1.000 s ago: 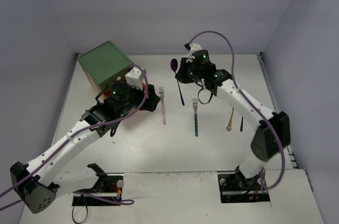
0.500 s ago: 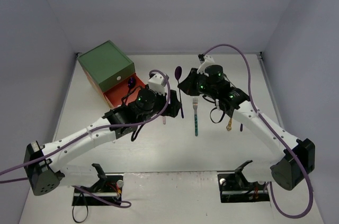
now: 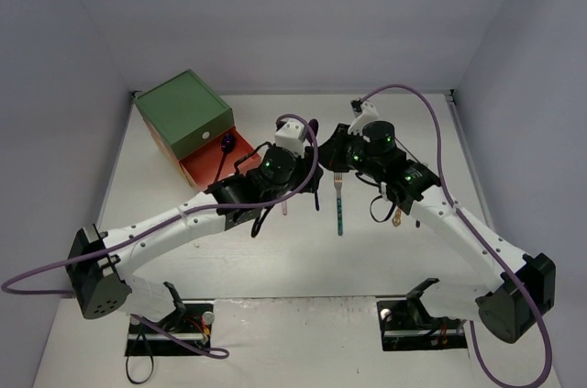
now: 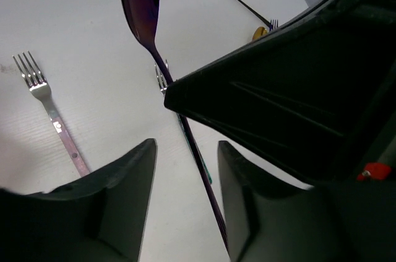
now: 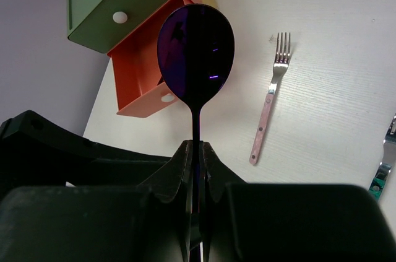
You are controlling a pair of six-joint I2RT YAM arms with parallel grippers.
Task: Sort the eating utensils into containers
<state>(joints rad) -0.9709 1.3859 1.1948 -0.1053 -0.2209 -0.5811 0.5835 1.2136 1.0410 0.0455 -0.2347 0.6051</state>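
Purple spoon (image 5: 195,57) clenched in right gripper (image 5: 196,145), bowl clear only wrist-side; left gripper (image 4: 185,147) spread.

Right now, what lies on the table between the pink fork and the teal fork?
Nothing: the left wrist view shows bare table between pink fork and teal fork. The purple spoon in the right gripper only hangs over it.

Our left arm (image 3: 156,227) and right arm (image 3: 459,221) stretch forward, nearly meeting; left pincer (image 4: 187,145) gapes, right pincer (image 5: 196,150) pinches spoon (image 5: 195,51) handle.
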